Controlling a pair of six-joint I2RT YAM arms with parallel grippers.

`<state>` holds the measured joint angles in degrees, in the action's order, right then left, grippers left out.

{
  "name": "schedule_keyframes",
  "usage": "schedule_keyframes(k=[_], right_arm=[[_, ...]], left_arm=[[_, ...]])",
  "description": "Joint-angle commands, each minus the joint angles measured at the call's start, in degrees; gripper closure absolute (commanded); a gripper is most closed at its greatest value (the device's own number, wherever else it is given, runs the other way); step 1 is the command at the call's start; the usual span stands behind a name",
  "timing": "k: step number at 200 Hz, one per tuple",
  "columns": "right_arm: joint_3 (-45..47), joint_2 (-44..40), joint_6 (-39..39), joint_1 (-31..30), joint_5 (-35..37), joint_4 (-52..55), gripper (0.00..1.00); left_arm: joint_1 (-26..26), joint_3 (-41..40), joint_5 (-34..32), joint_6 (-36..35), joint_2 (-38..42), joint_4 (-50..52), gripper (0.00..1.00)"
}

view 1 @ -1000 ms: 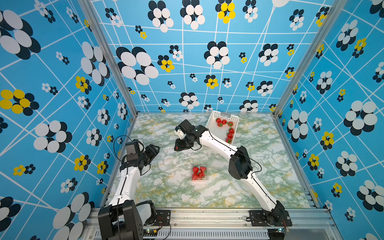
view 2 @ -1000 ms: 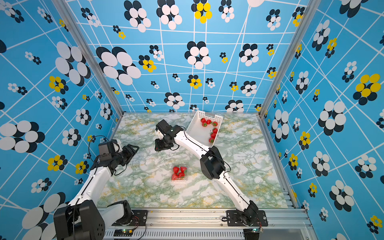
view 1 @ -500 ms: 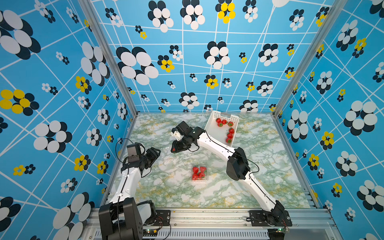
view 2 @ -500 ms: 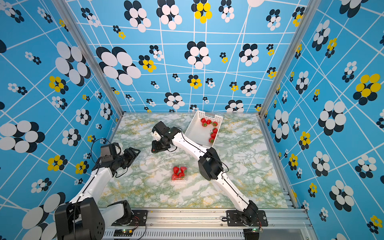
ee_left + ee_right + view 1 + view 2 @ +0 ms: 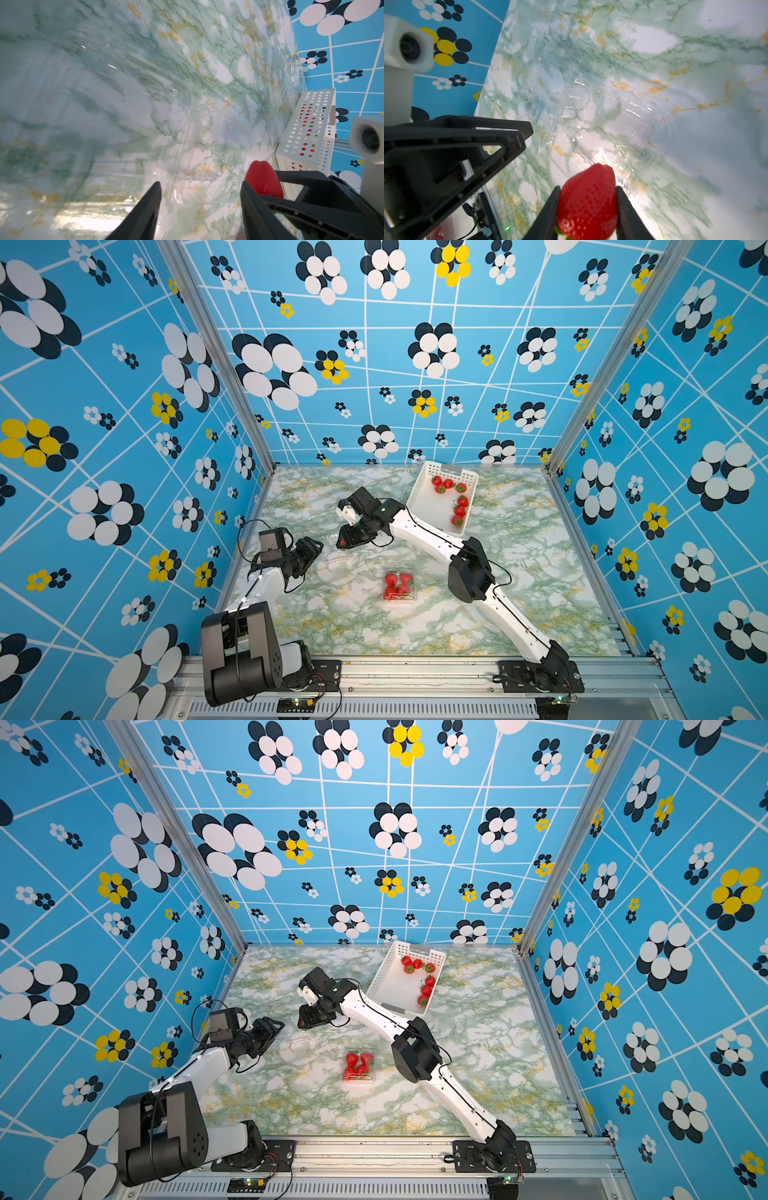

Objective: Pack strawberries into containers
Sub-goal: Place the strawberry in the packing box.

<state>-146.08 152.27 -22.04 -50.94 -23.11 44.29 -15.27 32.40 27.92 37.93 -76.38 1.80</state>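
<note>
A strawberry [image 5: 587, 199] is held between the fingers of the right gripper [image 5: 587, 188]. The jaws are closed only to the fruit's width, and its pointed end juts past the fingertips. In both top views this gripper is seen near the white basket [image 5: 428, 508], off the long side that is turned toward the left arm.

The left gripper [image 5: 199, 187] is found farther out from that same side of the basket. Its jaws are spread moderately wide and nothing is held between them.

An empty container [image 5: 207, 133] of clear plastic lies on the marbled tabletop [image 5: 519, 572] between the two grippers, on the same side of the basket. The held fruit is seen over or just beside the container's rim. Whether the two touch cannot be told.

A filled container [image 5: 399, 587] is set well apart from the basket, beyond its short end nearest the arm bases. Packed strawberries [image 5: 392, 580] are seen inside it.

Loose strawberries [image 5: 459, 511] are gathered inside the basket, along its far short wall and along the long wall away from the grippers.
</note>
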Motion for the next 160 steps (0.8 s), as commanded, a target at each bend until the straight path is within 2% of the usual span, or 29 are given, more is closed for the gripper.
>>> schedule_keyframes(k=[1, 109, 160], right_arm=[[-1.8, 0.9, -0.3, -0.1, -1.1, -0.8, 0.81], [-2.2, 1.7, 0.7, 0.4, 0.4, 1.2, 0.81], [-0.8, 1.9, 0.2, 1.8, 1.1, 0.8, 0.81]], left_arm=[[0.4, -0.8, 1.7, 0.2, -2.7, -4.8, 0.38], [7.3, -0.6, 1.9, 3.5, -8.4, -11.6, 0.4], [8.7, -0.1, 1.6, 3.9, -6.7, -10.6, 0.4]])
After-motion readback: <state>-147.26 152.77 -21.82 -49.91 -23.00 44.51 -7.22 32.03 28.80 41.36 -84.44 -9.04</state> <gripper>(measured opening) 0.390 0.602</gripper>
